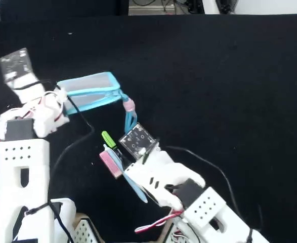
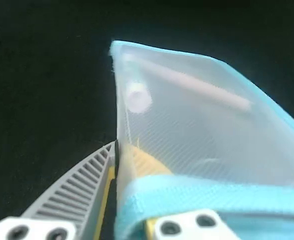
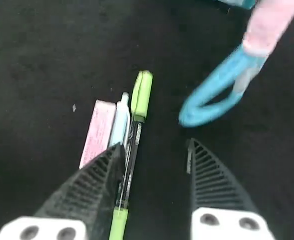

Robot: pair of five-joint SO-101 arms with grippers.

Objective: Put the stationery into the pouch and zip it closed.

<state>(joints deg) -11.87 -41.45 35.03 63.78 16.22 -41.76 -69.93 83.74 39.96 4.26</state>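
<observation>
Across the black table we see the light blue mesh pouch over on the left arm's side. Our left gripper is clamped on the end of the pouch nearest that arm, with the mesh wall pinched between its fingers. Our right gripper hangs with its fingers spread apart and nothing between them, just over the stationery. From the pouch's other end a blue strap loop with a pink tab trails toward the right gripper. We find the stationery lying outside the pouch, side by side and touching: the light blue pen in the middle, the green pen on its strap side, and the pink eraser on its far side. One finger's tip sits over the light blue pen.
</observation>
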